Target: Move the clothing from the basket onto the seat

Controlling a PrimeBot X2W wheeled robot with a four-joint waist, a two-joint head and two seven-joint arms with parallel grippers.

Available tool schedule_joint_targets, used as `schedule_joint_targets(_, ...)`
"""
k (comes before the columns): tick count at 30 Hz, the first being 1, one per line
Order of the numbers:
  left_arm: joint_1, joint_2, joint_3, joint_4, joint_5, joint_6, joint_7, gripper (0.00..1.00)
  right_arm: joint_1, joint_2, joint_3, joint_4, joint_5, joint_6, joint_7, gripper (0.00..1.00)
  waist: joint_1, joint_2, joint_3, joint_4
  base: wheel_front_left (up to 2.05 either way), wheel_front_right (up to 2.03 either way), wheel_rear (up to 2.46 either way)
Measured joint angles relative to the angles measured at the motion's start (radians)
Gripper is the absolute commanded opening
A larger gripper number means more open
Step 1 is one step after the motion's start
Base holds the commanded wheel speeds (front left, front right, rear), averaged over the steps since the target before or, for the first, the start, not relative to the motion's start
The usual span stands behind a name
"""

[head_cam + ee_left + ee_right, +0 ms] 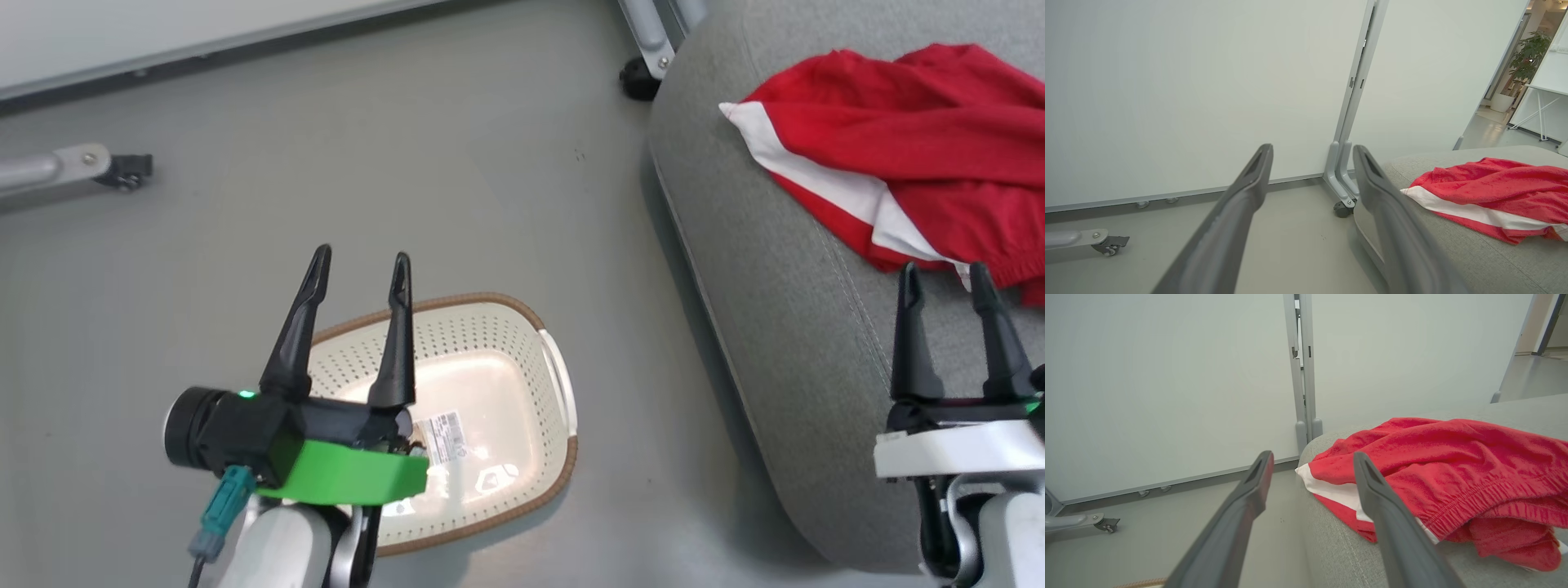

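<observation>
Now, clothing (914, 139) near seat (784, 327) edge, basket (490, 335) apart

Your left gripper (362, 255) sits at the lower left of the head view. Its two dark fingers are spread apart, point up the view, and hold nothing. Its wrist wears a green collar (351, 478) above the pale forearm (277, 547). Your right gripper (944, 271) stands at the lower right, fingers likewise parted and empty, on a white wrist housing (955, 449).
</observation>
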Motion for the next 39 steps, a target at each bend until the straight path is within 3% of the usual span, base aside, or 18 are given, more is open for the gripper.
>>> schedule_joint_targets(14,0.272,-0.05,0.26,-0.014,0.101,-0.095,0.0,1.0,0.137,0.0,0.215,-0.009,-0.061,0.0,0.0,1.0,0.0,0.0,-0.258,0.149,0.0,0.0,0.0)
schedule_joint_targets(18,0.333,-0.056,0.281,-0.022,0.12,-0.129,0.0,1.0,0.174,-0.001,0.225,-0.014,-0.07,0.0,0.0,1.0,0.0,0.0,-0.305,0.174,0.0,0.0,0.0)
schedule_joint_targets(27,0.439,-0.06,0.312,-0.02,0.134,-0.16,0.0,1.0,0.228,-0.001,0.233,-0.006,-0.091,0.0,0.0,1.0,-0.0001,0.0,-0.374,0.176,0.0,0.0,0.0)
schedule_joint_targets(39,0.448,-0.061,0.306,-0.007,0.162,-0.164,0.0,1.0,0.249,-0.001,0.244,0.009,-0.092,0.0,0.0,1.0,0.0,0.0,-0.4,0.164,0.0,0.0,0.0)
